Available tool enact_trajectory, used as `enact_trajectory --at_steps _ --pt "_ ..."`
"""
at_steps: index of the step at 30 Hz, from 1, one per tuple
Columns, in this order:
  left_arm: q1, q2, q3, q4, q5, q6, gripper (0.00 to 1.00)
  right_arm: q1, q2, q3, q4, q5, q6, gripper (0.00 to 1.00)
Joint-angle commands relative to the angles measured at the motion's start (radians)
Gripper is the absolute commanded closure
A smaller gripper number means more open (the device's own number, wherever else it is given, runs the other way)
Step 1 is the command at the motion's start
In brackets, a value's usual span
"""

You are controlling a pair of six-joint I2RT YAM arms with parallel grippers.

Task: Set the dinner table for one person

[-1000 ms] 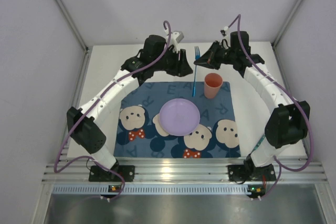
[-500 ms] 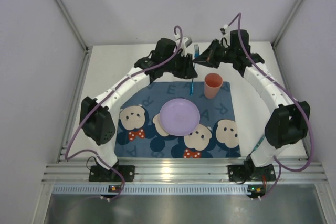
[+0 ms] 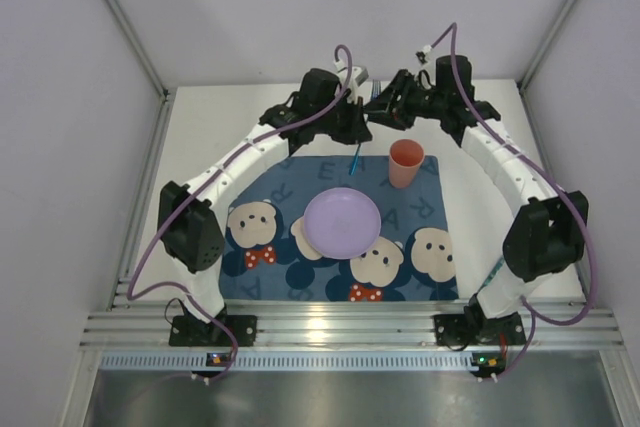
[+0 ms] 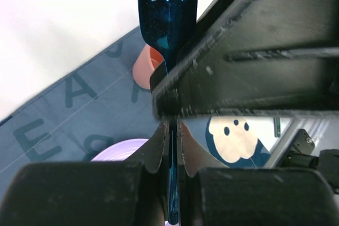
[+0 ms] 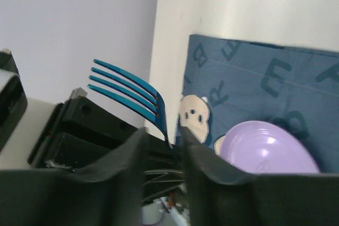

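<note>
Left gripper (image 4: pixel 170 130): jaws clamping tight on fork (image 4: pixel 168 19) handle. Right gripper (image 5: pixel 165 136): jaws standing narrowly parted around fork neck. Fork hanging over far-middle of bench (image 3: pixel 200 137), handle end above bear mat (image 3: pixel 270 187). Plate (image 3: pixel 342 222) and cup (image 3: pixel 405 162) sitting on mat.

**Worktop and covering, viewed from above.** The white matte worktop (image 3: pixel 200 122) is shown carrying a dark blue cloth mat (image 3: pixel 430 202), printed with bear faces and letters, which is laid flat towards the near edge.
</note>
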Motion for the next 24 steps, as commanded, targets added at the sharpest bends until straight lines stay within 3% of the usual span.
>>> enact_trajectory --at_steps 1,2,3,11,17,24 --pt "-0.002 -0.004 0.04 -0.019 -0.072 0.064 1.0 0.024 0.036 0.059 0.028 -0.065 0.019 0.52" --pt "0.004 -0.019 0.015 -0.03 -0.088 0.07 1.0 0.022 0.044 0.07 0.02 -0.065 0.016 0.11" --pt "0.01 -0.03 -0.003 -0.036 -0.091 0.073 1.0 0.018 0.052 0.093 0.017 -0.066 0.016 0.01" --pt "0.134 -0.139 -0.225 -0.121 -0.179 0.077 1.0 -0.088 0.081 0.182 -0.035 -0.097 -0.022 0.0" --pt "0.312 -0.21 -0.412 -0.23 -0.206 0.074 1.0 -0.232 0.043 0.112 -0.064 -0.133 -0.061 0.0" --pt "0.363 -0.27 -0.65 -0.242 -0.185 0.035 1.0 -0.352 -0.016 0.032 -0.106 -0.141 -0.11 0.0"
